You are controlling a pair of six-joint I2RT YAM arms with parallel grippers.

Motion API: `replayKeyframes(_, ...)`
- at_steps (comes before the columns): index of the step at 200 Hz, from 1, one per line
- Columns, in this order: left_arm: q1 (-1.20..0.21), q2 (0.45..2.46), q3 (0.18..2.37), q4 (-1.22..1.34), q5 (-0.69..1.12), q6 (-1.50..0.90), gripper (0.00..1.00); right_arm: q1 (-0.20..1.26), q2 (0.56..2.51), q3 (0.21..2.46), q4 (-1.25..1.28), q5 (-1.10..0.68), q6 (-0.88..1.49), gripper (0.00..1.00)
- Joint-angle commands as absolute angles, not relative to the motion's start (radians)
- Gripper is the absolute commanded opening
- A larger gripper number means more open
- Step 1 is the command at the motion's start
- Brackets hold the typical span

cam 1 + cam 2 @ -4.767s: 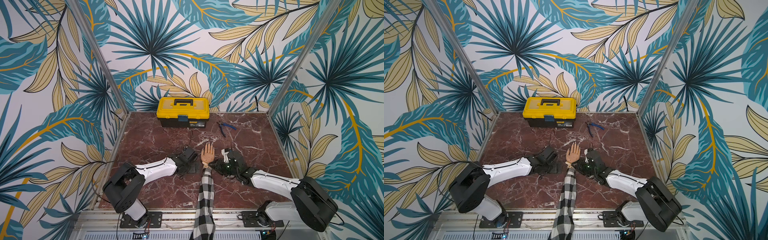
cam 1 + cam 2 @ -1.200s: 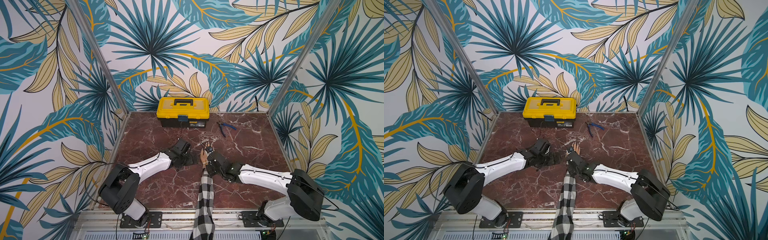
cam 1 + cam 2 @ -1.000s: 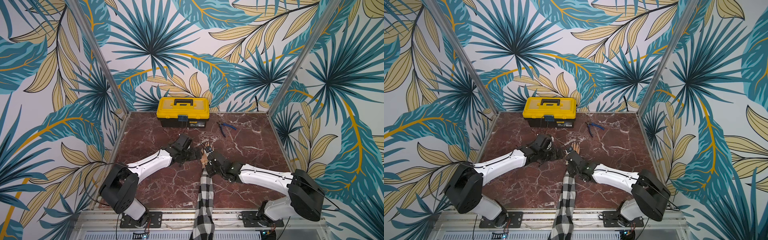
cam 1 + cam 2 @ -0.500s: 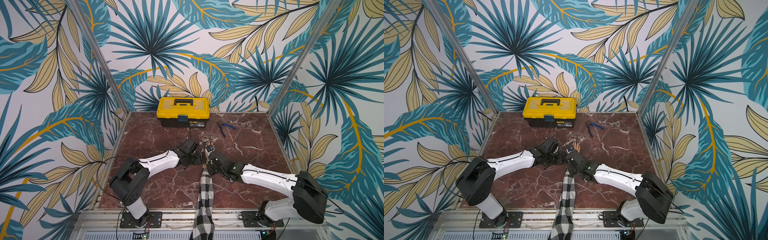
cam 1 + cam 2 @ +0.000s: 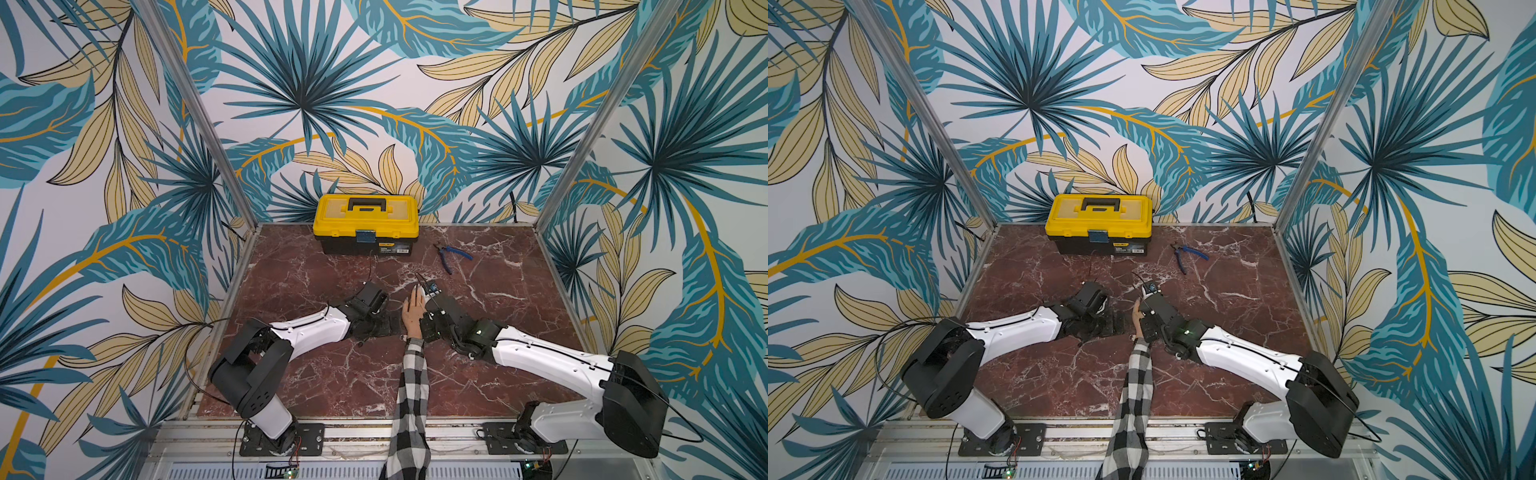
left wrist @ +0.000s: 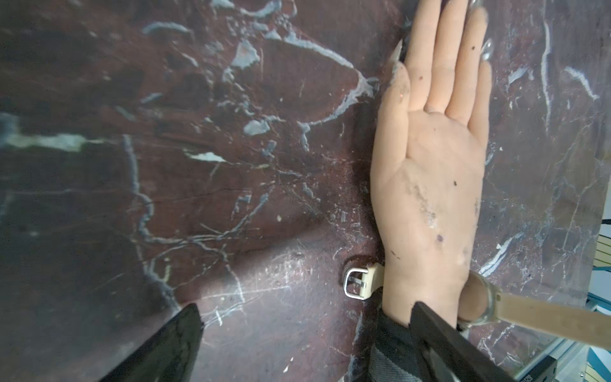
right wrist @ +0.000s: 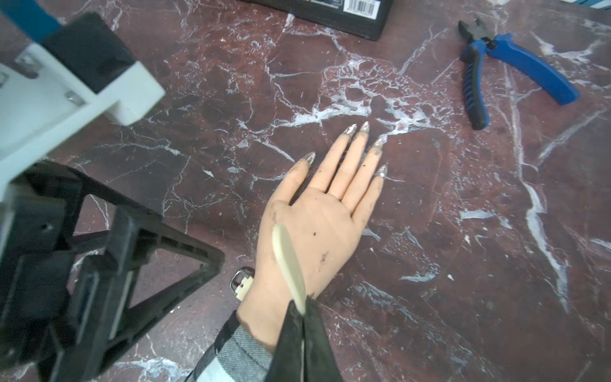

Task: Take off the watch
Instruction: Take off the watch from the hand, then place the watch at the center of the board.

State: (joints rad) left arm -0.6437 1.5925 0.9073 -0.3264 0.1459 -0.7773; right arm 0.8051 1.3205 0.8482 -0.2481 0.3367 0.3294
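At wrist: watch in R claw

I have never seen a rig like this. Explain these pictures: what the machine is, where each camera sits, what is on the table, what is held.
Two white robot arms are mounted at the near edge of a marble table. Two pictures look down from overhead; the other two come from cameras on the arms' wrists. On the table lie a mannequin hand in a checked sleeve, a yellow toolbox and blue pliers. The right hand is shut on the unbuckled cream strap of the watch. The left hand is open near the wrist, holding nothing.
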Motion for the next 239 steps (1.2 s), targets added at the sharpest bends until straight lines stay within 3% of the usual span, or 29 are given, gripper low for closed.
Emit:
replayKeyframes(1, -0.619, 1.538, 0.889, -0.316, 0.132, -0.769, 1.00, 0.765, 1.273, 0.889, -0.313, 0.365, 0.366, 0.00)
replayKeyframes(104, -0.534, 1.453, 0.855, -0.320, 0.140, -0.744, 0.99, 0.576, 1.099, 0.934, -0.498, 0.413, 0.383, 0.00)
replayKeyframes(239, -0.502, 1.453, 0.842, -0.318, 0.167, -0.724, 0.99, 0.356, 0.958, 0.943, -0.861, 0.714, 0.312, 0.00)
